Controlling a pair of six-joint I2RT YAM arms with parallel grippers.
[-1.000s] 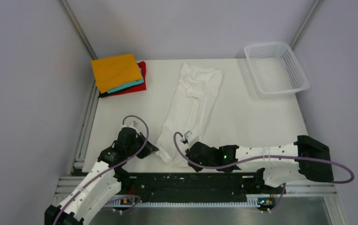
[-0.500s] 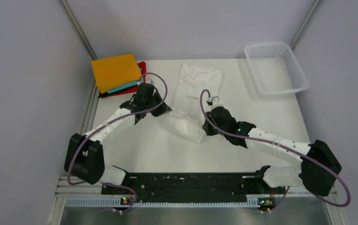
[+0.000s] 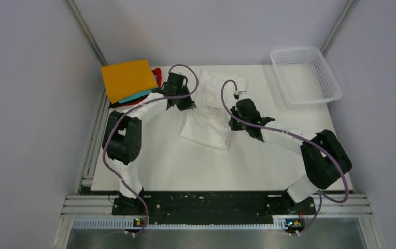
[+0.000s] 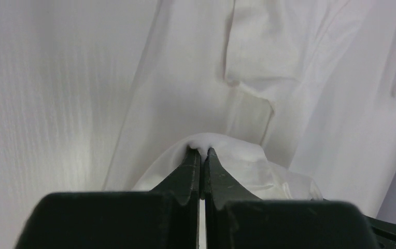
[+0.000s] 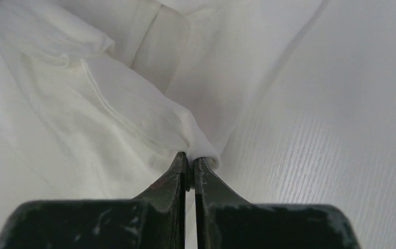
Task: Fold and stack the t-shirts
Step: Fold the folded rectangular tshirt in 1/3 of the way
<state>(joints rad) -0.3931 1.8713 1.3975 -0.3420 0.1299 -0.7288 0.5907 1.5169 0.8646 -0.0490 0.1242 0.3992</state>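
The white t-shirt (image 3: 206, 127) lies in the middle of the table, its near end doubled over toward the back. My left gripper (image 3: 186, 104) is shut on a pinch of its fabric at the left edge; the left wrist view shows the cloth (image 4: 248, 83) bunched at my fingertips (image 4: 203, 151). My right gripper (image 3: 233, 122) is shut on the shirt's right edge (image 5: 133, 104), cloth caught at the tips (image 5: 191, 155). The folded stack sits at the back left: orange tee (image 3: 127, 79) on top, teal (image 3: 139, 96) beneath, red (image 3: 156, 73) at the bottom.
A white plastic mesh basket (image 3: 305, 75) stands at the back right corner. Grey walls and metal frame posts enclose the table (image 3: 268, 155). Both arms stretch far over the table, their cables looping above the shirt.
Both grippers have carried the shirt's near end from the front edge toward the back, folding it over itself. The shirt now looks about half as long.
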